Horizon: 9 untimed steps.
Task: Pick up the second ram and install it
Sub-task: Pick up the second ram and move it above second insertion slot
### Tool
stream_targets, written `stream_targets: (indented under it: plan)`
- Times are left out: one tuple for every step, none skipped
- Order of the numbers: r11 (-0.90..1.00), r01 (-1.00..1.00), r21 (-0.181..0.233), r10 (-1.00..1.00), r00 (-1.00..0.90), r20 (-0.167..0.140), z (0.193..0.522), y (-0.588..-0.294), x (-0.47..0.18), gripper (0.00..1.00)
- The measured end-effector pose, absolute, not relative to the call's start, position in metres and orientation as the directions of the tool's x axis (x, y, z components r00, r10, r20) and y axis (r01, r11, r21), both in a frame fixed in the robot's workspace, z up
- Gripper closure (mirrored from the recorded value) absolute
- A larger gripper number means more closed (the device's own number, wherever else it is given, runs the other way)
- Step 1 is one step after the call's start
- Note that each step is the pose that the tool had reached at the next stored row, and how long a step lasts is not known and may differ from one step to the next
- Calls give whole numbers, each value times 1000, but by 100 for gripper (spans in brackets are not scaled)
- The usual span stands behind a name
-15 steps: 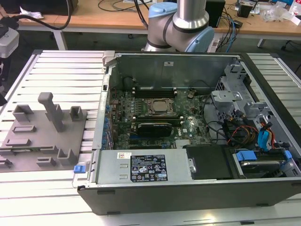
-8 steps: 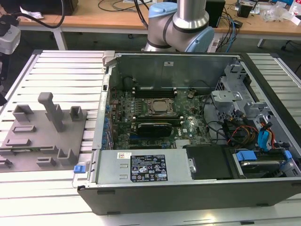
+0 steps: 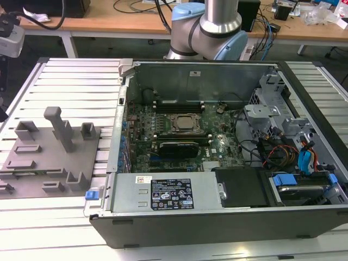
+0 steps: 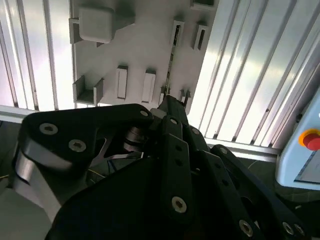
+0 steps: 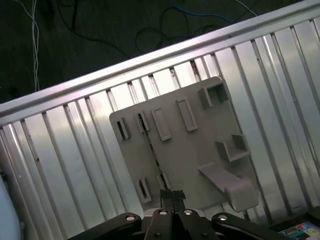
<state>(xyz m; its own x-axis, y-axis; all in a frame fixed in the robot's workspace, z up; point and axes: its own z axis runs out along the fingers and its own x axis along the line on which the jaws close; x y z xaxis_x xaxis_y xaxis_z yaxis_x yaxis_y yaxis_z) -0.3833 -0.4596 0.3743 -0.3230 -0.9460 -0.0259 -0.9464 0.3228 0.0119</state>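
The second ram (image 3: pixel 32 173) stands on edge in a slot of the grey fixture plate (image 3: pixel 49 163), at the exterior view's left beside the open computer case (image 3: pixel 206 228). In both wrist views it is a thin dark line across the plate (image 5: pixel 152 155) (image 4: pixel 170 65). My gripper (image 5: pixel 173 195) hangs well above the plate, roughly over one end of the stick, and its fingertips are pressed together with nothing between them. The black finger linkages end in a tip (image 4: pixel 171 102) over the plate's edge. Inside the case are the motherboard (image 3: pixel 217 147) and the CPU socket (image 3: pixel 184 123).
A tall grey post (image 3: pixel 60 128) and several low blocks rise from the fixture plate. A ribbed aluminium table (image 3: pixel 54 228) carries both plate and case. A red stop button (image 4: pixel 312 140) sits on a pendant off the table's edge. The arm's base (image 3: pixel 206 27) stands behind the case.
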Motion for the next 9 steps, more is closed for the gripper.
stream_targets:
  plan:
    - [315,-949,12,-949,-315,-26,374,-460,-383,89]
    - [301,-954,12,-953,-301,-26,374,-460,-383,89]
    - [291,-957,12,-956,-292,-26,374,-460,-383,89]
    - [281,-960,12,-959,-281,-26,374,-460,-383,89]
    - [261,-965,12,-965,-261,-26,374,-460,-383,89]
    - [244,-970,12,-969,-245,-26,374,-460,-383,89]
    - [219,-976,12,-975,-219,-26,374,-460,-383,89]
    - [209,-978,12,-978,-209,-26,374,-460,-383,89]
    - [200,-980,12,-979,-200,-26,374,-460,-383,89]
